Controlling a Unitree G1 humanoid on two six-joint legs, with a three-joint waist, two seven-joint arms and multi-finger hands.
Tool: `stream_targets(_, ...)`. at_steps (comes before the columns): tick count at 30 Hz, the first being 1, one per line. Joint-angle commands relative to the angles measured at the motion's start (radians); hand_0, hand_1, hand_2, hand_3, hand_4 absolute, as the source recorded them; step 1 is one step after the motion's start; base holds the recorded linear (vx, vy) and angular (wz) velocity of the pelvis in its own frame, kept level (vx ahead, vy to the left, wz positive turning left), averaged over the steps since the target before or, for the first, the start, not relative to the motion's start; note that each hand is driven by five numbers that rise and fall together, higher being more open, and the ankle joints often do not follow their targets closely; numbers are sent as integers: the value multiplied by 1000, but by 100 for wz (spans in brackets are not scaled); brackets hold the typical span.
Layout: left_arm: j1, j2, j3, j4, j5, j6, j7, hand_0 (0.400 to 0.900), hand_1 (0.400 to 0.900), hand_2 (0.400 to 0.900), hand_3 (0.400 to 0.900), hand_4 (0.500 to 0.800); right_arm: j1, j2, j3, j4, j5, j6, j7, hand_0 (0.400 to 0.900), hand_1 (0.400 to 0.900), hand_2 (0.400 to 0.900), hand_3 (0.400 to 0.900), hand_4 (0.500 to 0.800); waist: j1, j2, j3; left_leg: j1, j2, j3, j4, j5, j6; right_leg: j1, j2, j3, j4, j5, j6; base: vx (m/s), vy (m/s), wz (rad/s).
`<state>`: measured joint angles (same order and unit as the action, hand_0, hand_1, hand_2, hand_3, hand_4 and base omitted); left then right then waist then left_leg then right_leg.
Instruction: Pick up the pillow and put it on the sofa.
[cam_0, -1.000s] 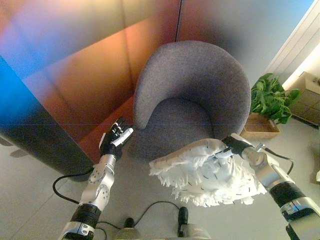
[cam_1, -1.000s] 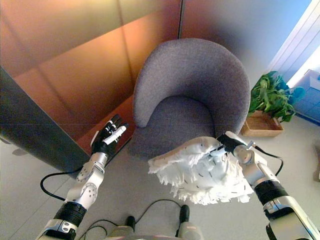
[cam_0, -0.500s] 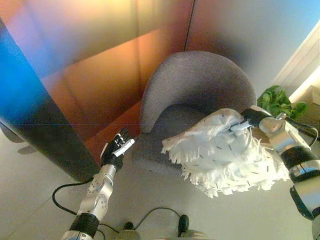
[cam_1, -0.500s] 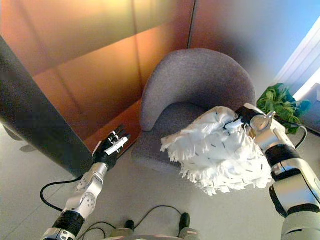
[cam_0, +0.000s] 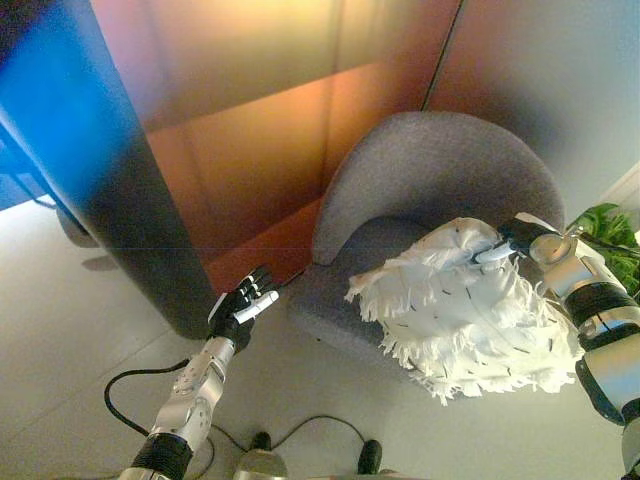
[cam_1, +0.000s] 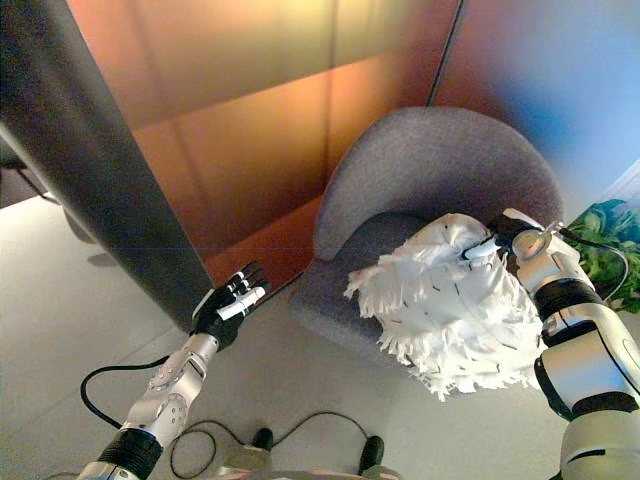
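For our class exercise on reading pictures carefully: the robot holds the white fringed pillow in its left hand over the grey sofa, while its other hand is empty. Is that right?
Not quite. The pillow is held by the right robot hand, not the left. The left eye view shows it gripping the pillow's top edge over the grey sofa. The left robot hand is the empty one, open beside the sofa.

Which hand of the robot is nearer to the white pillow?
The right hand: its fingers grip the pillow at its top edge, above the grey sofa. The left hand is apart, open, left of the sofa.
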<state>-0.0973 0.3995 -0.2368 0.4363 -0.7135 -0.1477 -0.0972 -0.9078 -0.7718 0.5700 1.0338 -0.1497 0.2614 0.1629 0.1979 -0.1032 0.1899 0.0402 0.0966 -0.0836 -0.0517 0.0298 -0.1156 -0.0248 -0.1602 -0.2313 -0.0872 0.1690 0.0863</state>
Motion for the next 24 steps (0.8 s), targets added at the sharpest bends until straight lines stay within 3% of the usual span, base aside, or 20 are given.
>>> stream_targets(1,-234,37,-80,-95,-31,-135,-12,900,900,900,900,800,-409,-86,100,23,-17,8,-267,400,400,400,400,500,22,5,77,-103,24,-24,-36,51,6,35,-23,13,3,-18,107,-379,-35,-12)
stream_targets(2,-259,42,-85,-114,-42,-152,4,900,900,900,900,800,-442,-87,123,21,-26,28,-339,614,614,614,614,628,19,12,106,-134,20,-27,-36,59,10,6,-19,19,1,-12,106,-258,-16,-10)
stream_targets(3,-266,41,-87,-122,-41,-156,12,900,900,900,900,800,-451,-88,131,20,-26,40,-360,841,841,841,841,765,17,15,114,-145,19,-28,-36,62,11,-4,-17,21,2,-10,106,-239,2,-12)
stream_targets(4,-276,44,-94,-137,-44,-168,25,900,900,900,900,800,-461,-90,141,24,-23,46,-390,900,900,900,900,800,15,19,130,-163,14,-31,-36,67,14,-22,-14,28,2,-7,104,-128,15,-9)
stream_targets(10,-292,60,-108,-167,-62,-169,72,900,900,900,900,800,-473,-96,184,18,-23,83,-426,900,900,900,900,800,3,20,138,-171,1,-19,-36,68,18,-43,-23,31,11,-4,104,-11,34,-6)
stream_targets(24,-274,56,-92,-153,-73,-151,59,900,900,900,900,800,-468,-115,185,68,-72,78,-459,900,900,900,900,800,-8,21,99,-128,-10,12,-36,48,16,-20,-39,24,11,-11,107,2,16,-1)
